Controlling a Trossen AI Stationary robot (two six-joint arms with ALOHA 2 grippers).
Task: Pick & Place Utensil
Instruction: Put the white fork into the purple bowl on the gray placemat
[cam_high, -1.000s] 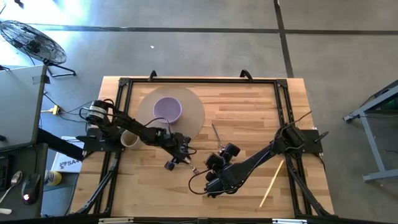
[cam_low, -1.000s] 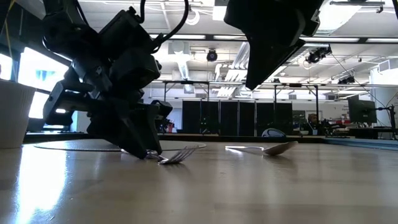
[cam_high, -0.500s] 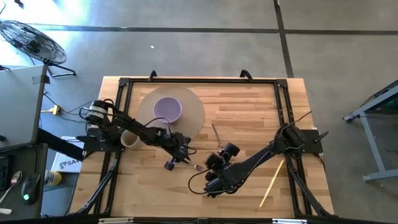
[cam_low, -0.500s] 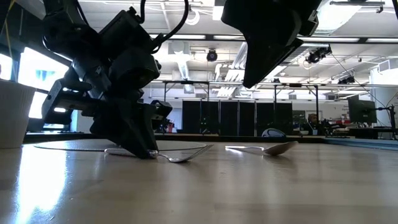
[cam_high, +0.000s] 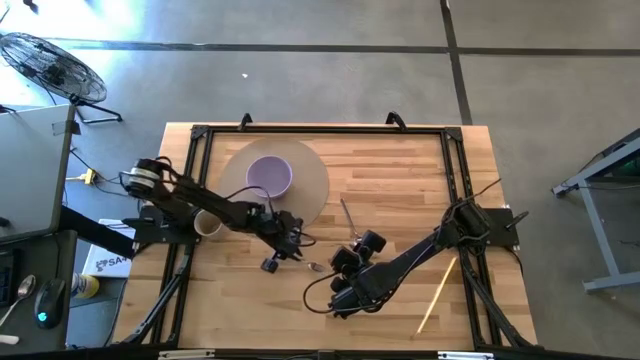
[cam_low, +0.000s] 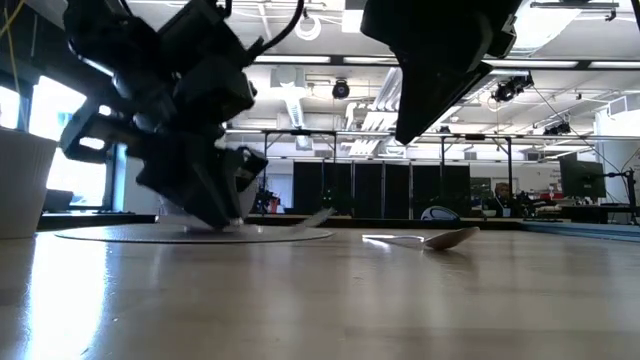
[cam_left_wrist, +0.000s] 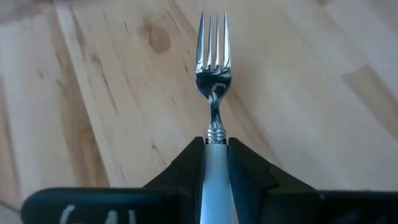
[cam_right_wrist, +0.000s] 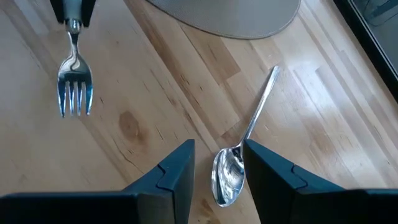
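A fork (cam_left_wrist: 211, 68) with a white handle and steel tines is in my left gripper (cam_left_wrist: 214, 155), which is shut on it near the table's middle (cam_high: 290, 250). The fork hangs clear of the wood in the low view (cam_low: 318, 214). A steel spoon (cam_right_wrist: 249, 130) lies flat on the table (cam_high: 348, 215). My right gripper (cam_right_wrist: 219, 168) is open and hovers above the spoon's bowl, one finger on each side, well off the table in the low view (cam_low: 440, 60). My left gripper pinches the fork's white handle (cam_left_wrist: 214, 152) between its two fingers, just behind the ringed steel neck. The fingers lie along the fork, slanting down from the table's left. The fork is lifted clear, tines pointing away from the gripper and slightly upward.
A round grey mat (cam_high: 310, 190) holds a purple bowl (cam_high: 270, 177) on the table's far left part. A white cup (cam_high: 208, 224) stands by the left arm. A yellow stick (cam_high: 437, 293) lies near the right edge. Bare wood shows along the near side.
My left gripper has shut on the fork and risen a little. The fork's tines, which rested on the wood, have tipped up and the whole fork is now lifted clear.
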